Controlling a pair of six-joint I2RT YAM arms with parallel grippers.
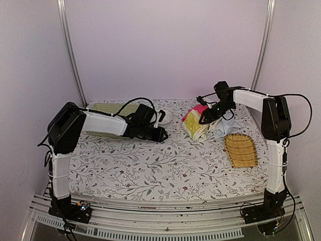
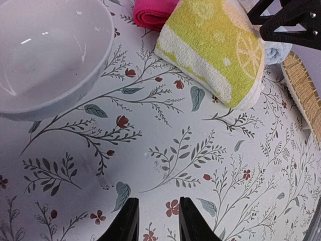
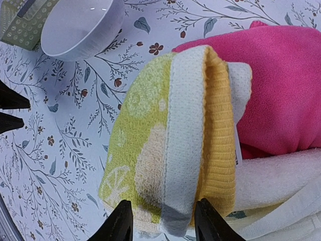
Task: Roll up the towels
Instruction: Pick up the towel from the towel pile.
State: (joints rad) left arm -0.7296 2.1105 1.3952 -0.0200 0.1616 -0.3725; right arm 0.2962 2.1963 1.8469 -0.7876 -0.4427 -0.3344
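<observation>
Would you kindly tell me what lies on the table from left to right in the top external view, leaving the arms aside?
pale green basket → white bowl → yellow-green towel → yellow woven tray

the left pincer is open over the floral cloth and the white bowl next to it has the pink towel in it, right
No: the white bowl is empty. The pink towel lies on the floral cloth beside the yellow-green towel, past the bowl; the left wrist view shows it. The left pincer is indeed open over the cloth.
</observation>
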